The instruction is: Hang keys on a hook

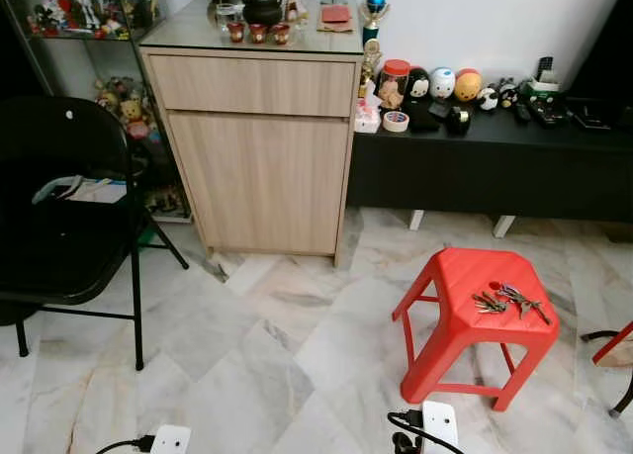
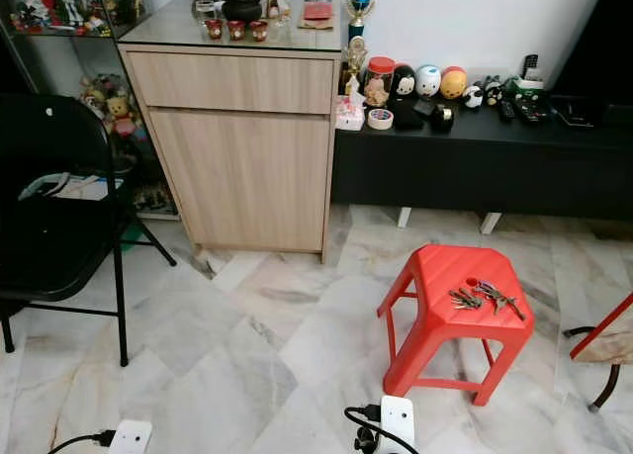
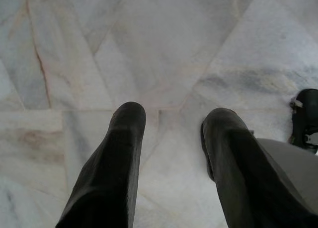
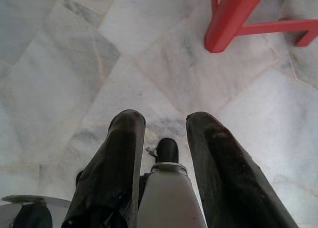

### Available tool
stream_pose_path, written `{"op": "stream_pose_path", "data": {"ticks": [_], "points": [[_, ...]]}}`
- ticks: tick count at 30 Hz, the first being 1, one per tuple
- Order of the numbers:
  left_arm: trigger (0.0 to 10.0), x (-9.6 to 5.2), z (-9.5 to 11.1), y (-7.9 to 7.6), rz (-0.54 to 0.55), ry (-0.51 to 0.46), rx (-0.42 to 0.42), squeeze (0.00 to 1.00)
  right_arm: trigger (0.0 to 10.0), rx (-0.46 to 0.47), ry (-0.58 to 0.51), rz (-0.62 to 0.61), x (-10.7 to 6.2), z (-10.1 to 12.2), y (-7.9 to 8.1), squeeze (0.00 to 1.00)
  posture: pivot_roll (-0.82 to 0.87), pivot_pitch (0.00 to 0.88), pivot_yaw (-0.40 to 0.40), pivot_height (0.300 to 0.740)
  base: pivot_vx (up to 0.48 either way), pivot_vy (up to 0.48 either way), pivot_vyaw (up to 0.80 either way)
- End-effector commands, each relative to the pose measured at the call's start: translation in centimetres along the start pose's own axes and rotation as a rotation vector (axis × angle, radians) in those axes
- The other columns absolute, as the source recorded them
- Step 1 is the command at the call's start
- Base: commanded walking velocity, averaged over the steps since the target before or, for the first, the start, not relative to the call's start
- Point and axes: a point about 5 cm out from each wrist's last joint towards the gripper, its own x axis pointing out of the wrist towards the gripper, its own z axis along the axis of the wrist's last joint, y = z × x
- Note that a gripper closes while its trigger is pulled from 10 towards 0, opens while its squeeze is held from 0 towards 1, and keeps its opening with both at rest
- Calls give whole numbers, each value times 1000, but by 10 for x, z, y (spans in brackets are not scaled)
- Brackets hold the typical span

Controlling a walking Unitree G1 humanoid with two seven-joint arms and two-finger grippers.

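Observation:
A bunch of keys (image 1: 508,301) lies on the seat of a red plastic stool (image 1: 457,276) at the right, seen too as keys (image 2: 483,298) in the right eye view. My left gripper (image 3: 171,118) hangs over bare marble floor, open and empty. My right gripper (image 4: 165,119) also points down at the floor, open and empty. A red stool leg (image 4: 233,19) stands ahead of it.
A black folding chair (image 1: 59,217) stands at the left. A wooden cabinet (image 1: 259,142) is straight ahead, with a low black bench (image 1: 495,162) of small ornaments to its right. White parts of my arms with cables show nearby.

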Motion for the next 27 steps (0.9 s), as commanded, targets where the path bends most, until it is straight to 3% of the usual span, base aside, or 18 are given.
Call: {"op": "stream_pose_path", "data": {"ticks": [1,27], "points": [[10000,0,-2,-2,-7,2,-1,0,10000,2,-6,-5,0,2,-1,0,132,0,-47,740,0,-285,0],[10000,-1,-5,2,4,9,0,0,10000,-9,2,5,0,0,-2,0,139,0,-50,740,0,-285,0]]}}
